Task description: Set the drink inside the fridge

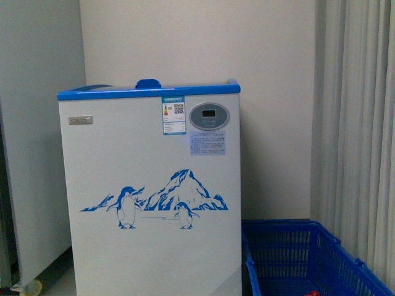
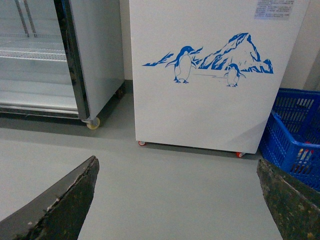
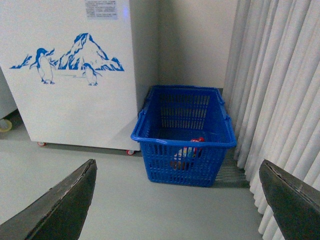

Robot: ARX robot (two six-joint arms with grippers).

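Fridge [image 1: 148, 246] body smooth white with a faint sheen and a printed blue decal; top rim [image 1: 148, 92] glossy blue plastic, paper-looking labels [image 1: 174, 115] stuck on the front. Crate [image 3: 184, 131] blue moulded plastic mesh; curtain [image 3: 285, 85] pale pleated cloth, matt; floor [image 2: 165, 190] smooth grey, matt. Left gripper [image 2: 176, 161] fingers [image 2: 60, 205] dark, scuffed, rough-edged.

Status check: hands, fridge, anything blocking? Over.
Left hand open, empty; right hand open, empty. Fridge ahead, untouched. Likely drink lies in blue crate beside it. Nothing seen blocking.
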